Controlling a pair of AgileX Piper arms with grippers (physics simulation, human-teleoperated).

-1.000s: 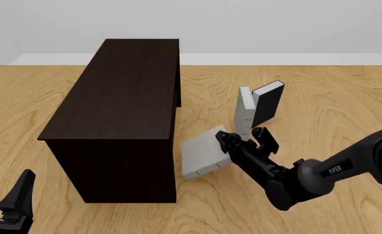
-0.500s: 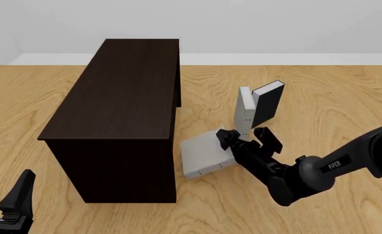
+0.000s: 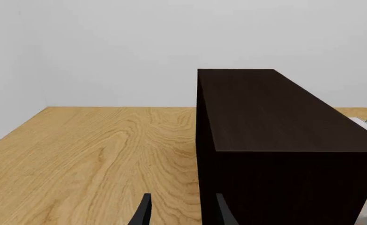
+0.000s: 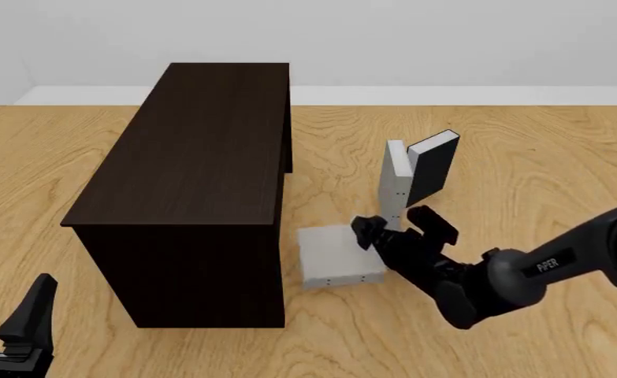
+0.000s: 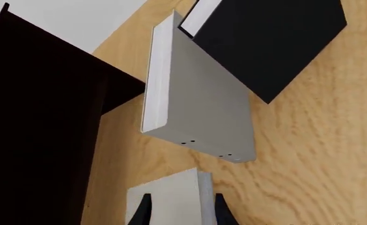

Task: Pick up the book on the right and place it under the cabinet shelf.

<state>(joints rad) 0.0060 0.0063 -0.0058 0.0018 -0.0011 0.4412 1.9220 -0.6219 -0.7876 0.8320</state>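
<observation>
Right gripper (image 4: 390, 227) is open at the flat book (image 4: 338, 257) beside the cabinet (image 4: 187, 181); only the right wrist view shows the gap. Left gripper (image 3: 180, 212) is open.

From the front we see the left gripper (image 4: 19, 335) only in part, cut by the lower edge. The right gripper (image 4: 392, 228) covers one edge of the book (image 4: 335, 256). In the right wrist view only the fingers' (image 5: 144, 211) tips show, and the cabinet shelf (image 5: 39, 122) runs off frame.
</observation>
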